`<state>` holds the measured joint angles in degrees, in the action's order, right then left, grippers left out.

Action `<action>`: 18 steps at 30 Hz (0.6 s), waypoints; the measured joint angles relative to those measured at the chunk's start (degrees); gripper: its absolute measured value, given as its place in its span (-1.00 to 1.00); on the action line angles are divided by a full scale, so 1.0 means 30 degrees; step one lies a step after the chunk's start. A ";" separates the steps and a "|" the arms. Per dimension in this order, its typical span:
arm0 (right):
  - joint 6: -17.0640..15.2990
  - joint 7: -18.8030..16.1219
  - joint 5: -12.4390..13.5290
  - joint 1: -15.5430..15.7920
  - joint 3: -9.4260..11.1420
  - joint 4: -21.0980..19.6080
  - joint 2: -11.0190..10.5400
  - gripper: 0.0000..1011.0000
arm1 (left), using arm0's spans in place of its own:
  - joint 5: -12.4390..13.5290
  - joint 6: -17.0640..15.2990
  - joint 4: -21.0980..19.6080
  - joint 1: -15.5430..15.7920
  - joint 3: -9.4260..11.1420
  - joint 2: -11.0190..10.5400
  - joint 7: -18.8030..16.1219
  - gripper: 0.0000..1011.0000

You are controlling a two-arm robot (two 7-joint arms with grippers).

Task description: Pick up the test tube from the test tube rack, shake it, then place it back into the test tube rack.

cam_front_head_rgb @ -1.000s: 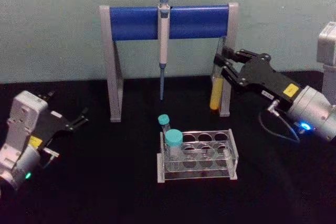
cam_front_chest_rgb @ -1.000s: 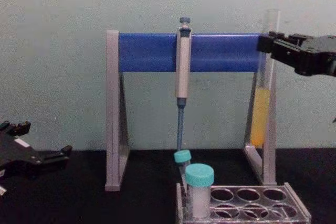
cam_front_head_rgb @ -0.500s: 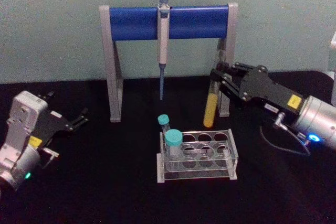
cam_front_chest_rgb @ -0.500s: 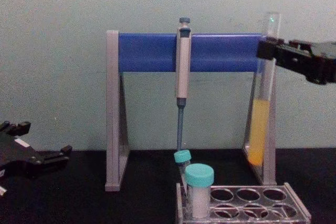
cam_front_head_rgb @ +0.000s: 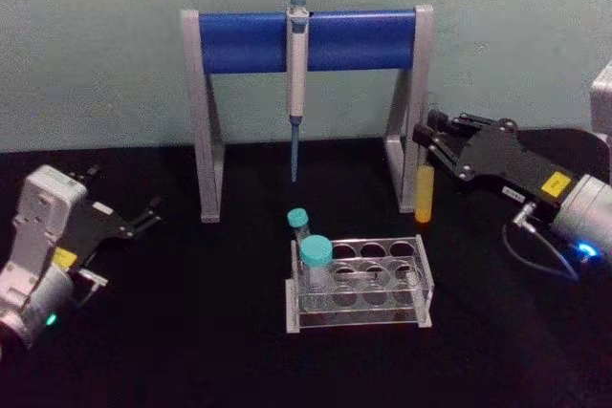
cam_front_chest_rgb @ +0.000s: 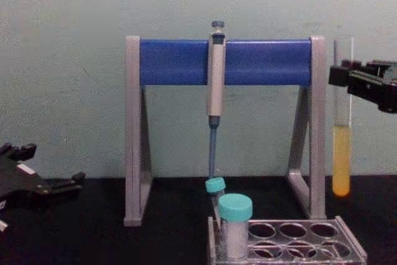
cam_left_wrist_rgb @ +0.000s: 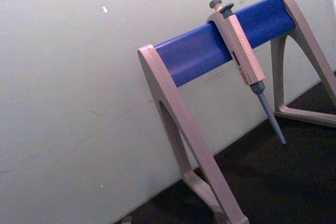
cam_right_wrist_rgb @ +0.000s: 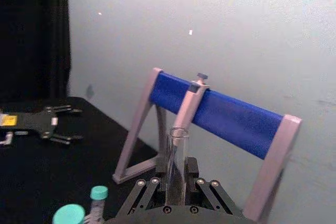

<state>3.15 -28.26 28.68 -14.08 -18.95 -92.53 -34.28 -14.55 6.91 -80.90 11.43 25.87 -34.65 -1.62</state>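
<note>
My right tool (cam_front_head_rgb: pixel 427 134) has swung the test tube (cam_front_head_rgb: pixel 423 190) from left of the pipette stand's (cam_front_head_rgb: pixel 306 40) right leg to its right. It is still clamped on the tube, upright, apart from the test tube rack (cam_front_head_rgb: pixel 427 284). The chest view shows its yellow liquid clear of the table (cam_front_chest_rgb: pixel 93 240); my left tool (cam_front_head_rgb: pixel 143 217) rests at left, fingers spread.

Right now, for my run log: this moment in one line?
right tool: shut on test tube, upright, off table | test tube rack: without it | left tool: open, parked
</note>
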 joint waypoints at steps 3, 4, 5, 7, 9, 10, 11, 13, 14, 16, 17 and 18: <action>0.0105 0.0169 -0.0194 -0.0142 0.0046 0.0222 0.0455 -0.54 | 0.0000 0.0000 0.0001 0.0000 -0.0002 0.0000 0.0000 0.98; 0.0159 0.0171 -0.0199 -0.0170 0.0071 0.0286 0.0563 -0.54 | 0.0000 -0.0001 0.0001 -0.0001 -0.0001 0.0000 0.0000 0.98; 0.0211 0.0157 -0.0187 -0.0206 0.0099 0.0358 0.0690 -0.54 | 0.0000 0.0000 0.0001 0.0000 -0.0001 0.0000 0.0000 0.98; 0.0395 -0.0065 0.0095 -0.0289 0.0173 0.0563 0.1071 -0.54 | 0.0000 0.0000 0.0001 0.0000 -0.0001 -0.0001 0.0000 0.98; 0.0493 -0.0365 0.0455 -0.0367 0.0223 0.0709 0.1313 -0.54 | 0.0000 -0.0001 0.0001 0.0000 -0.0001 0.0000 0.0001 0.98; 0.0570 -0.0684 0.0836 -0.0435 0.0256 0.0847 0.1517 -0.54 | 0.0000 -0.0001 0.0001 0.0000 -0.0002 0.0000 0.0000 0.98; 0.0596 -0.0902 0.1083 -0.0465 0.0263 0.0915 0.1605 -0.54 | -0.0001 -0.0001 0.0001 -0.0001 -0.0001 0.0000 0.0000 0.98; 0.0617 -0.1336 0.1604 -0.0510 0.0276 0.1022 0.1737 -0.54 | 0.0001 0.0000 0.0001 0.0000 -0.0001 0.0000 0.0000 0.98; 0.0618 -0.1741 0.2097 -0.0549 0.0278 0.1115 0.1822 -0.54 | 0.0000 0.0000 0.0001 0.0000 -0.0001 0.0000 0.0000 0.98; 0.0595 -0.2305 0.2805 -0.0572 0.0278 0.1169 0.1838 -0.54 | 0.0000 0.0000 0.0000 -0.0001 -0.0001 0.0000 0.0001 0.98; 0.0578 -0.2501 0.3039 -0.0571 0.0276 0.1173 0.1821 -0.54 | 0.0000 0.0000 0.0001 0.0000 -0.0001 0.0000 0.0001 0.98; 0.0555 -0.2667 0.3258 -0.0571 0.0270 0.1173 0.1787 -0.54 | 0.0000 0.0000 0.0001 0.0000 -0.0001 0.0000 0.0000 0.98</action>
<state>4.82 -36.26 38.45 -15.79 -18.14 -89.01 -28.91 -14.55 6.91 -80.90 11.44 25.86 -34.64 -1.62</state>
